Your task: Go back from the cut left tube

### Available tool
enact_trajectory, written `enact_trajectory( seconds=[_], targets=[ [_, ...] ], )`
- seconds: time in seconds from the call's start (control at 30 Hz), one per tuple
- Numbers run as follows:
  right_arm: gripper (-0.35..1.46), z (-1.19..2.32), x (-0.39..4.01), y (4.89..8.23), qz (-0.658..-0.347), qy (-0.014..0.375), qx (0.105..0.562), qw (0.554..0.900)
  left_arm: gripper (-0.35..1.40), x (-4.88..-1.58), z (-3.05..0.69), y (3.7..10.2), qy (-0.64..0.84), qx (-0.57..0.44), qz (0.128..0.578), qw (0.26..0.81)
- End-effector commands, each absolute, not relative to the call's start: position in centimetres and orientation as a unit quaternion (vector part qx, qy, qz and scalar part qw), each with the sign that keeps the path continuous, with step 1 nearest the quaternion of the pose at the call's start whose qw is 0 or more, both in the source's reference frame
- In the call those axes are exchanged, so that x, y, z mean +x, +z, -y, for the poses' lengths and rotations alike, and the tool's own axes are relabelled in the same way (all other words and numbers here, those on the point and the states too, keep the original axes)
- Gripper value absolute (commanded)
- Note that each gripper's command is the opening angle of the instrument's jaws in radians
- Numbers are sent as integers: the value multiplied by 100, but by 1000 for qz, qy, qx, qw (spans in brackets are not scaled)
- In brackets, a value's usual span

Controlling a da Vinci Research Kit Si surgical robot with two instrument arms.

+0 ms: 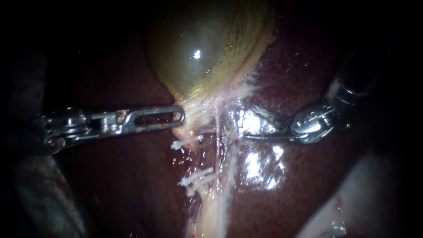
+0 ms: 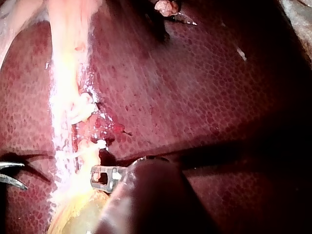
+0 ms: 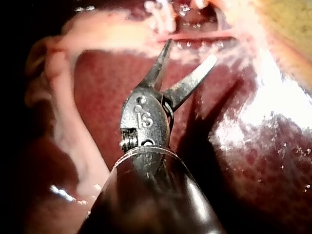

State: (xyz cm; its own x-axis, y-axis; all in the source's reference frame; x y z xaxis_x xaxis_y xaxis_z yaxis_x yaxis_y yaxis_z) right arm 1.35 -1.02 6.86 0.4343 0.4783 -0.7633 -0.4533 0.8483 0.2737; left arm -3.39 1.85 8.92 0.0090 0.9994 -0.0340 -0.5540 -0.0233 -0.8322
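Observation:
The yellow-green gallbladder (image 1: pixel 202 48) lies on the dark red liver (image 1: pixel 132 176). My left instrument (image 1: pixel 179 116) reaches in to the gallbladder's neck, and its slotted jaws are shut on the pale tissue there (image 1: pixel 187 130); the left wrist view shows the same hold (image 2: pixel 100 176). Below it the left tube is parted, with a white clip (image 1: pixel 187 142) on the upper stump and white clips (image 1: pixel 196 176) on the lower one. My right instrument (image 1: pixel 246 124) has thin blades standing open beside the pale strands, holding nothing (image 3: pixel 191 51).
A pale strand (image 1: pixel 227 158) runs down the liver just right of the clipped stumps. Wet, glaring liver surface (image 1: pixel 260 167) lies under the right instrument. Pale tissue (image 1: pixel 352 198) sits at the lower right.

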Motion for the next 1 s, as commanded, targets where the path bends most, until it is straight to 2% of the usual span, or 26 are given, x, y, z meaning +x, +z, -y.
enact_trajectory(
  seconds=[0.03, 0.5, 1.0],
  targets=[
    [142, 103, 134, 686, -455, 275, 14, 847, -35, -342, -184, 893, 626, -346, 322, 620],
    [142, 105, 137, 691, -456, 274, 13, 846, -35, -372, -177, 905, 626, -347, 324, 619],
    [142, 107, 138, 692, -457, 274, 14, 846, -35, -376, -176, 906, 626, -348, 325, 618]
  ],
)
